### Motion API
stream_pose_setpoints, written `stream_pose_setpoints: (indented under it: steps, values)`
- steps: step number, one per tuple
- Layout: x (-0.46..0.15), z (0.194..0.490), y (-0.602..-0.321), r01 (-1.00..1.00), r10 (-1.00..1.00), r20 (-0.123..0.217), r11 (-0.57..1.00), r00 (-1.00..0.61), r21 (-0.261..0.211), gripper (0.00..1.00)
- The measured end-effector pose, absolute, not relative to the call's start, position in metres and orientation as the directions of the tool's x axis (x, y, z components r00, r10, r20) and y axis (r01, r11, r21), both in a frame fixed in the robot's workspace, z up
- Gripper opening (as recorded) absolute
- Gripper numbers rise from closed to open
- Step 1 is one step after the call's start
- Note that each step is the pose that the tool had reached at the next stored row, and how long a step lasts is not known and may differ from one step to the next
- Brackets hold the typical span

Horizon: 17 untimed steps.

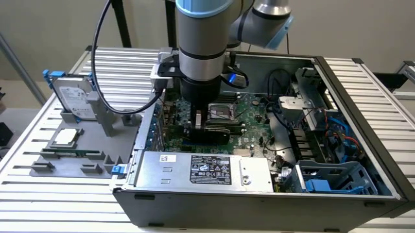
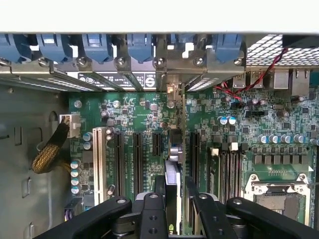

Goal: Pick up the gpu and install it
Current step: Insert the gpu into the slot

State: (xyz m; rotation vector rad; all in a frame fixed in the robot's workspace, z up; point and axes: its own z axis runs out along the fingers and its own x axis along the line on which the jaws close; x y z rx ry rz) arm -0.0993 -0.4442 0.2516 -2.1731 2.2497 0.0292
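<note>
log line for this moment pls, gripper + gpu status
gripper: shut on thin black green-edged gpu card | gpu: edge-on, upright over green motherboard slots | site: inside open grey computer case

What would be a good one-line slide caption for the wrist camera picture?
Black gripper holding a thin, edge-on expansion card upright over the green motherboard's black slots.

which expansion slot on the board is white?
The outermost slot, on the side toward the bare case wall and braided cable. The other slots are black. The gripper holds the gpu edge-on, several slots away.
</note>
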Motion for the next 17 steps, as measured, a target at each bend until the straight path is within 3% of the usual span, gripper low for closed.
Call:
stream_pose_setpoints:
  steps: [11, 12, 17]
  values:
    - [-0.100, 0.246, -0.444, -0.999, -0.999, -0.025, 0.035, -0.035, 0.004, 0.00]
    - [-0.100, 0.245, -0.444, -0.999, -0.999, -0.026, 0.035, -0.035, 0.003, 1.00]
    - [-0.100, 0.257, -0.444, -0.999, -0.999, -0.023, 0.035, -0.035, 0.004, 1.00]
